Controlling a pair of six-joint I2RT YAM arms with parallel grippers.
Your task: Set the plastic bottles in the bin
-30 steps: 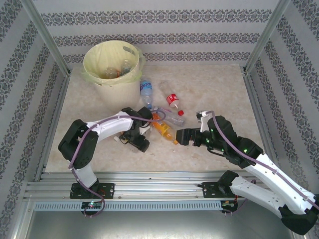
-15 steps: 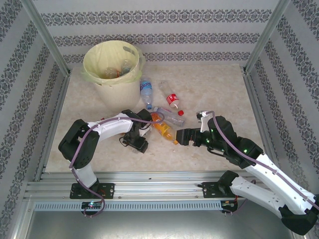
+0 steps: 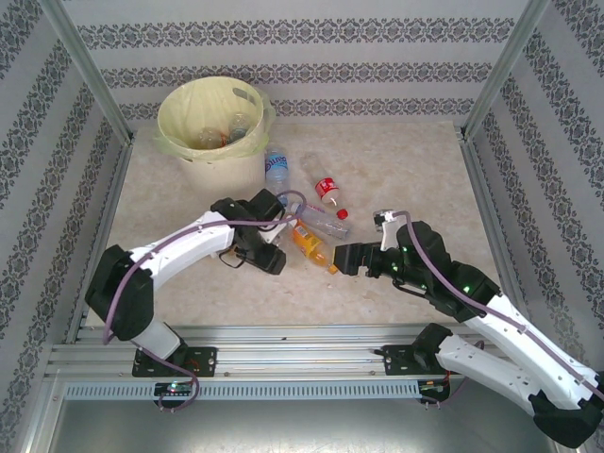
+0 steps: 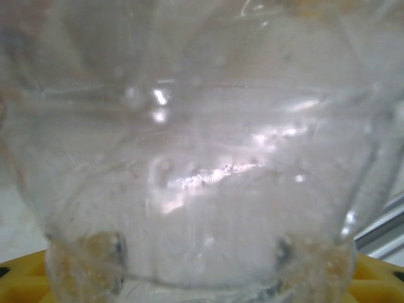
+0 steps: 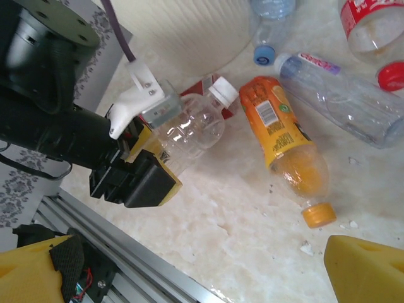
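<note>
Marbled tabletop (image 3: 406,160), patterned walls (image 3: 302,57): your left gripper (image 5: 149,140) is clamped on a clear white-capped bottle (image 5: 196,126), held low near the foot of the bin (image 3: 217,175), so the step in hand reads as the carry of a grasped bottle. Your right gripper (image 3: 340,258) stands wide and empty just beside the orange bottle (image 5: 281,136), which lies with three other bottles (image 3: 326,222) between the arms and the bin. For the next move, raise the held bottle above the rim, bring it over the opening, then part the fingers.
</note>
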